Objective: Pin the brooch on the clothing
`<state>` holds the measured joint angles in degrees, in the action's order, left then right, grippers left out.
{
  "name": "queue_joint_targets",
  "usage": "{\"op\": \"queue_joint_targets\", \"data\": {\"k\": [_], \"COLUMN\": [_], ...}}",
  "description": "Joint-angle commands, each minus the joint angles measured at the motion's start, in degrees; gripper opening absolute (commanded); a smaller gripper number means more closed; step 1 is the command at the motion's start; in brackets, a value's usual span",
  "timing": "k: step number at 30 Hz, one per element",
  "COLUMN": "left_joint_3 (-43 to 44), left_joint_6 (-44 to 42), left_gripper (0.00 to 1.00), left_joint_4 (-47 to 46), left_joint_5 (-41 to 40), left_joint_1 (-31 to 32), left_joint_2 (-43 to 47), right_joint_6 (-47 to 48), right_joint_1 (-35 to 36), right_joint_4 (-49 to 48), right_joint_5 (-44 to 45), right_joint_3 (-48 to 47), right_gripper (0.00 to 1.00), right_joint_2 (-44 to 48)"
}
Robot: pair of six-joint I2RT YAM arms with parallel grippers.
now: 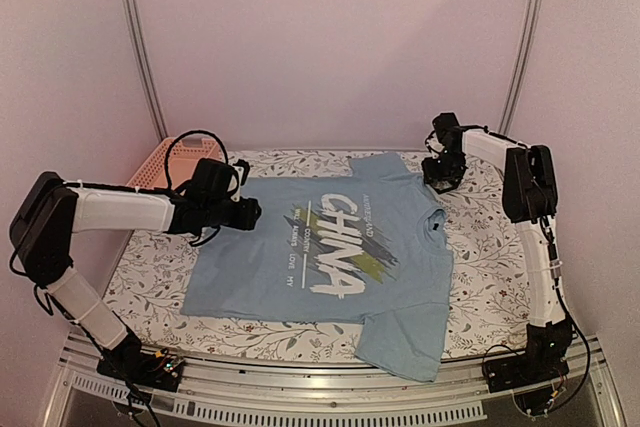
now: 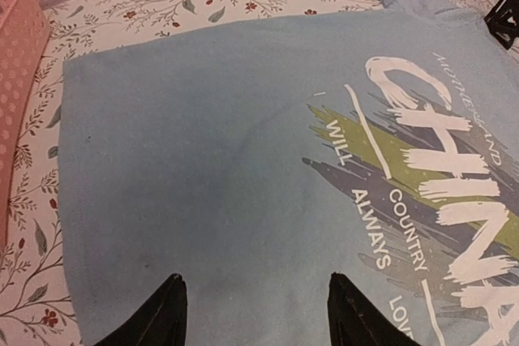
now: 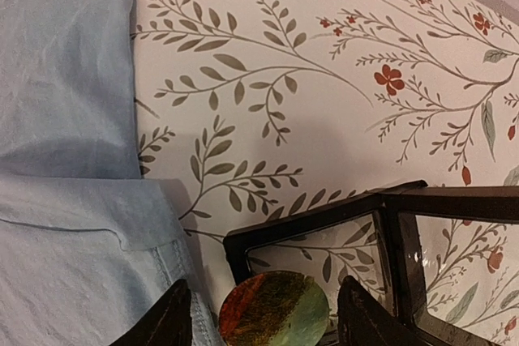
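The clothing [image 1: 300,267] is a light blue T-shirt with white "CHINA" lettering, spread flat on the floral table cover. My left gripper [image 2: 255,277] hangs open over the shirt's plain blue part [image 2: 203,160], left of the print, with nothing between its fingers. The brooch [image 3: 274,309] is a small round disc, orange-red fading to green. It lies on an open black hinged case [image 3: 389,208] just off the shirt's sleeve [image 3: 65,79]. My right gripper [image 3: 263,281] is open and straddles the brooch, with a gap on each side. In the top view that gripper [image 1: 440,179] hides the brooch and part of the case.
A pink perforated basket [image 1: 155,165] stands at the back left, beside the shirt's edge [image 2: 16,79]. The floral cover [image 3: 324,79] shows bare beyond the case. Walls and metal posts close in the back of the table.
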<state>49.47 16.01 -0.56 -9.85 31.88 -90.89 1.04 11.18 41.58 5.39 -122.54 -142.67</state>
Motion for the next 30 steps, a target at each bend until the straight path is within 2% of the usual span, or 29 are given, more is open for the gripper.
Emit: {"op": "queue_joint_targets", "data": {"k": [1,9,13,22,30], "left_joint_3": [1.3,1.3,1.3,1.5,1.5], "left_joint_6": [-0.7,-1.2,-1.0,-1.5,-1.4], "left_gripper": [0.59,0.59,0.59,0.59,0.59], "left_joint_4": [0.4,2.8,2.9,3.6,3.7], "left_joint_5": [0.1,-0.7,-0.5,-1.1,-1.2], "left_joint_1": [0.7,0.7,0.7,0.7,0.8], "left_joint_2": [-0.8,-0.4,-0.3,0.2,0.5], "right_joint_6": [1.7,1.3,1.2,1.0,0.5], "right_joint_1": [-0.8,-1.0,-1.0,-1.6,-1.9], "right_joint_4": [1.4,1.7,1.9,2.5,2.5], "right_joint_5": [0.0,-1.6,-3.0,-4.2,-6.7], "right_joint_3": [0.6,0.7,0.6,1.3,1.4], "right_gripper": [0.61,0.64,0.60,0.60,0.53], "right_joint_2": [2.0,0.1,-0.3,-0.9,-1.4]}}
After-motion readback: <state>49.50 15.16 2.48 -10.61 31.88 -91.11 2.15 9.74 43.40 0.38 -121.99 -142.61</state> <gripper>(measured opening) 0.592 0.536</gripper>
